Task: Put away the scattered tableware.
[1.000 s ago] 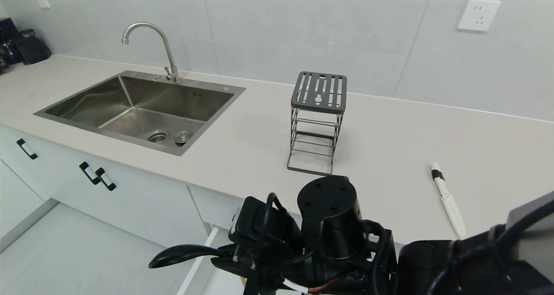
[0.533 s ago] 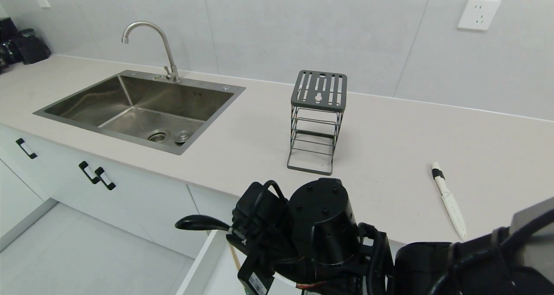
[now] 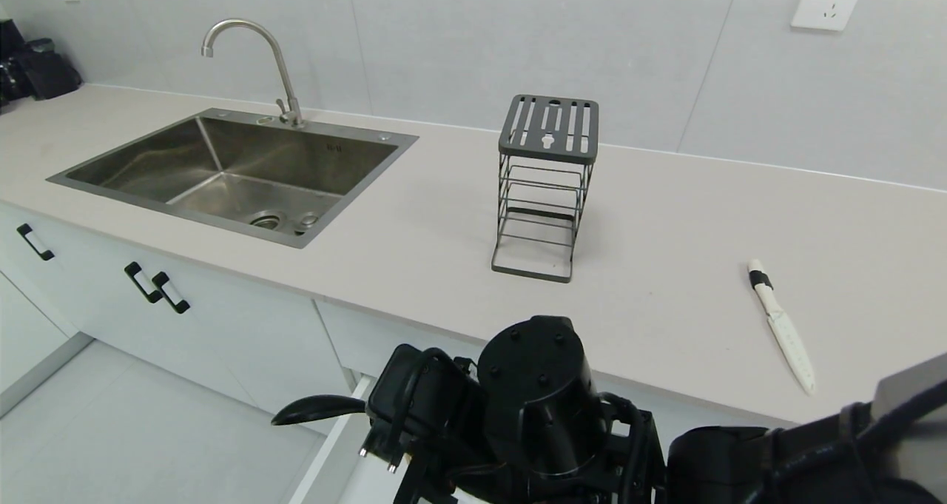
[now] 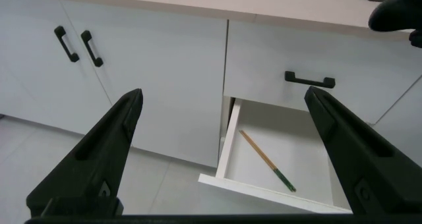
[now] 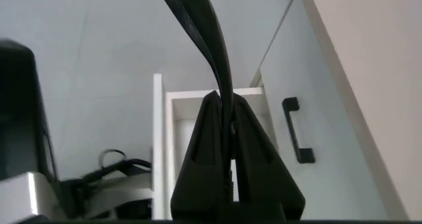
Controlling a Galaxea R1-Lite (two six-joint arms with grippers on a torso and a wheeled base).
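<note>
First, counter (image 3: pixel 666 215): the whole head view has shifted since a second ago, so the camera moved. The rack (image 3: pixel 546 151) and knife (image 3: pixel 783 330) lie as before.
Drawer (image 4: pixel 227 148): pulled open below the counter edge, and probably where the tableware goes.
Knife: flat on the counter, well apart from the rack, not yet collected.
Spoon (image 3: pixel 314 409): black. Its bowl swung up toward the counter edge and has come back down beside the drawer's left wall, which I judge close to release.
Right gripper (image 5: pixel 225 109): jaws clamped on the spoon's handle. The right wrist view adds the grip itself, and the head view adds where the bowl hangs.
Left gripper (image 4: pixel 224 95): jaws wide apart and empty, out in front of the drawer.
Chopstick (image 4: pixel 267 161): the left wrist view adds it, lying aslant on the drawer floor.
</note>
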